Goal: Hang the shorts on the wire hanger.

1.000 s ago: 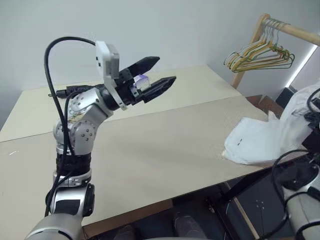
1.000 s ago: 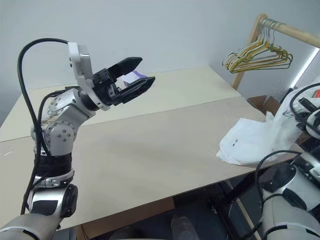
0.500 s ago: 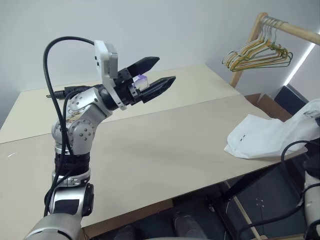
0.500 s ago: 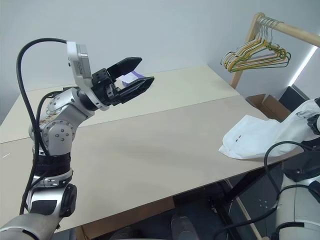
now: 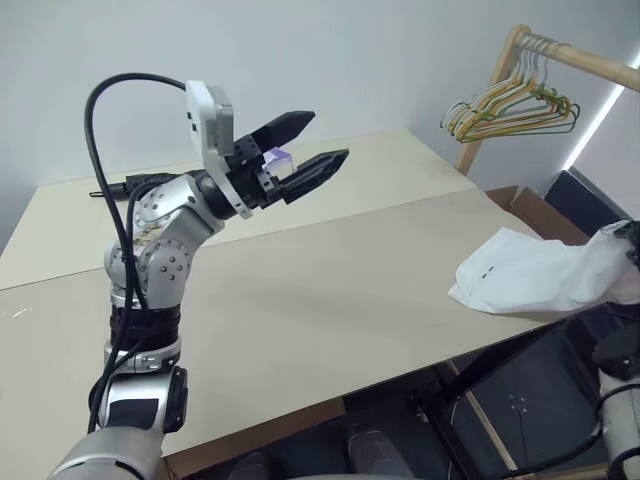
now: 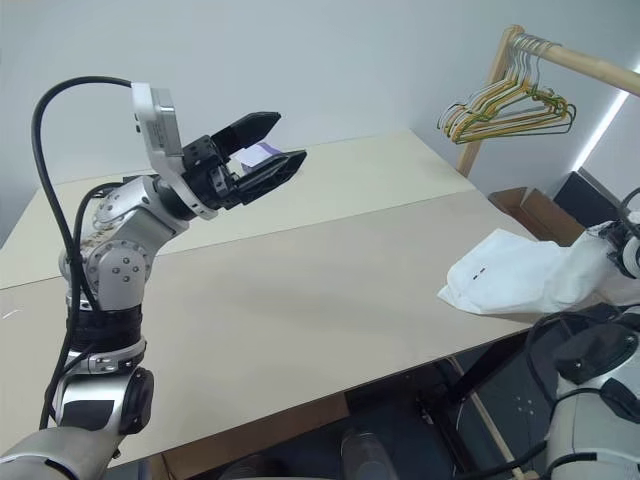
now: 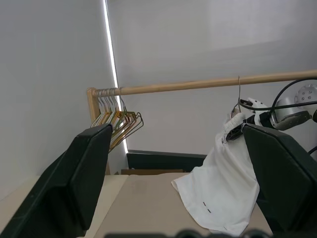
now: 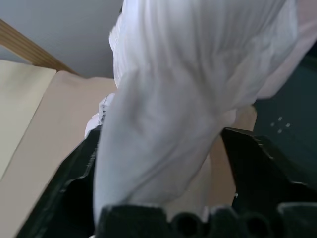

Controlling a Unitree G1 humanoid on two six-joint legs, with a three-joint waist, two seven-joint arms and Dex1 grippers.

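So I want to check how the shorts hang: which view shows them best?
The left wrist view: the shorts show whole, draped from the rail area down onto the table. The eye views cut them at the edge; the right wrist view sees folds close up.

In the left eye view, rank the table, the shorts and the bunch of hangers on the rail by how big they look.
1. The table, by far the largest.
2. The shorts, draped over the table's right edge.
3. The bunch of hangers on the rail, which sits farther from the camera, so its small look is partly distance.
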